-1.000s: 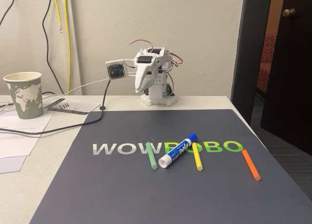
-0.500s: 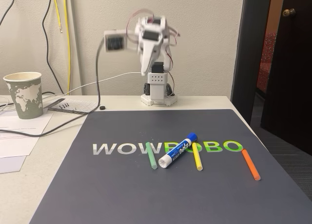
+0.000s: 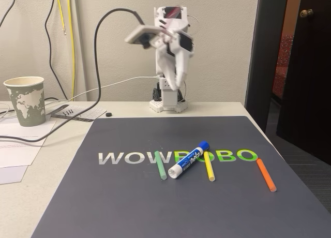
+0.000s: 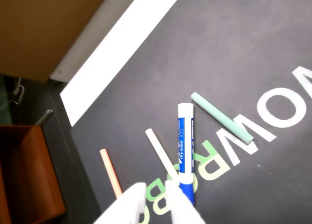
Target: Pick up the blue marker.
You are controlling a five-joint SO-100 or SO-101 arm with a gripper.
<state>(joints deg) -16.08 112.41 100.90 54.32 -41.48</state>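
the blue marker (image 3: 188, 160) lies flat at centre frame of the fixed view on the dark mat (image 3: 129, 207), between the green stick (image 3: 161, 165) and the yellow stick (image 3: 209, 166), touching the yellow one. step in hand: approach. the fingers (image 3: 178, 83) hang raised at upper centre, well apart from it; fingers nearly closed, gripping nothing. next move calls for opening, descending, straddling the barrel.

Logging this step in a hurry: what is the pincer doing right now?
Pincer: raised above the mat, holding nothing; nearly closed. Blue marker lies on the mat.
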